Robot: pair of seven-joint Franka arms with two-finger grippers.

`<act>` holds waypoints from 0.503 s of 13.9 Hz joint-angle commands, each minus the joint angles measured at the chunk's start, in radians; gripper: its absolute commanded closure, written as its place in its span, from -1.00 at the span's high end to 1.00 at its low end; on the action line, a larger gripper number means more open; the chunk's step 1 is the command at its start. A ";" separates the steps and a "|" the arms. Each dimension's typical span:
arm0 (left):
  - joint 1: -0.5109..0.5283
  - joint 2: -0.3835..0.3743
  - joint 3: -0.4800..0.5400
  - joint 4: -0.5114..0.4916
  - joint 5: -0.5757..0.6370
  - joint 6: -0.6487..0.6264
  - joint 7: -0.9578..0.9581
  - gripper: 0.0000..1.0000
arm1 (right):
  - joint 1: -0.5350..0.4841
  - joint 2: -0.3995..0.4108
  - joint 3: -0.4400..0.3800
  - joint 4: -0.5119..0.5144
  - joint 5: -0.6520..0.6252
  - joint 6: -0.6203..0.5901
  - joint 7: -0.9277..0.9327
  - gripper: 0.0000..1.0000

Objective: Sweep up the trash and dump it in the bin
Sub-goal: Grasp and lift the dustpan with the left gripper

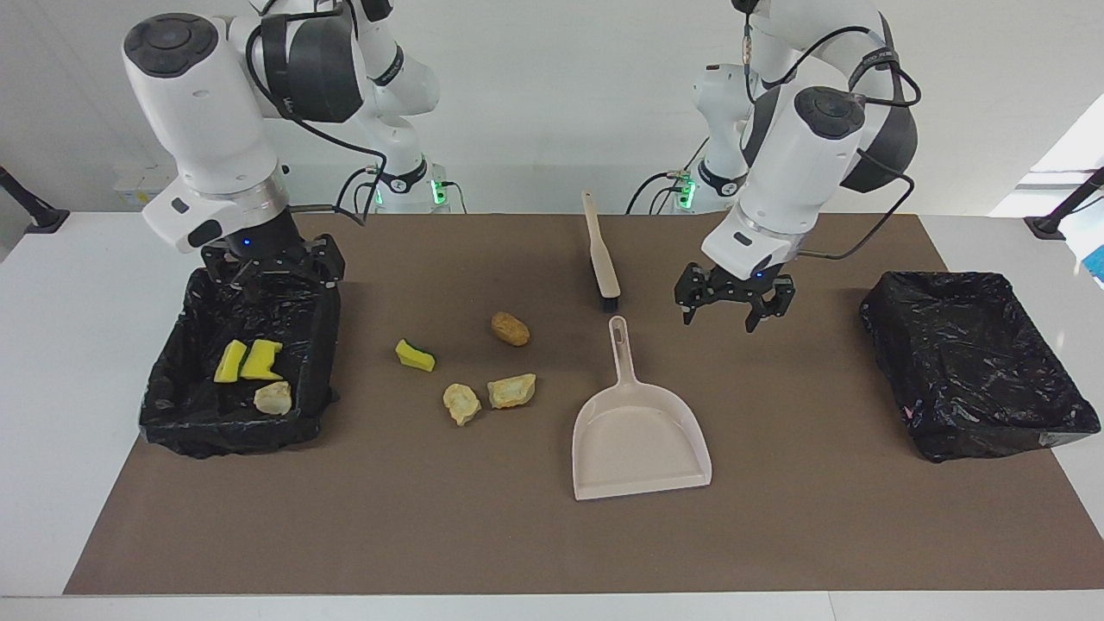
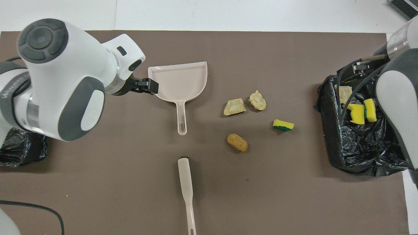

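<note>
Yellow-and-green sponge wedge [image 1: 415,355], cracked brown oval lump [image 1: 511,329], pale beige plastic dustpan [image 1: 640,435], glossy black bag-lined bin [image 1: 321,345], flat brown mat [image 1: 517,517], white desk [image 1: 78,345].

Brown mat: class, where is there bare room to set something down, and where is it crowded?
Bare: between the dustpan and the empty bin; also along the mat's edge farthest from the robots. Crowded: the trash between dustpan and filled bin.
</note>
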 commanded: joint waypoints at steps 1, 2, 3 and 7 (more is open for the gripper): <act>-0.082 0.080 0.014 -0.006 0.052 0.099 -0.121 1.00 | -0.043 -0.036 0.009 -0.023 0.062 -0.038 -0.015 1.00; -0.095 0.091 0.014 -0.019 0.052 0.107 -0.124 1.00 | -0.060 -0.041 0.007 -0.023 0.094 -0.043 -0.004 1.00; -0.111 0.096 0.014 -0.043 0.052 0.122 -0.126 1.00 | -0.089 -0.045 0.010 -0.023 0.098 -0.052 0.007 1.00; -0.154 0.094 0.014 -0.189 0.050 0.249 -0.127 1.00 | -0.066 -0.100 -0.011 -0.079 0.081 -0.075 0.010 1.00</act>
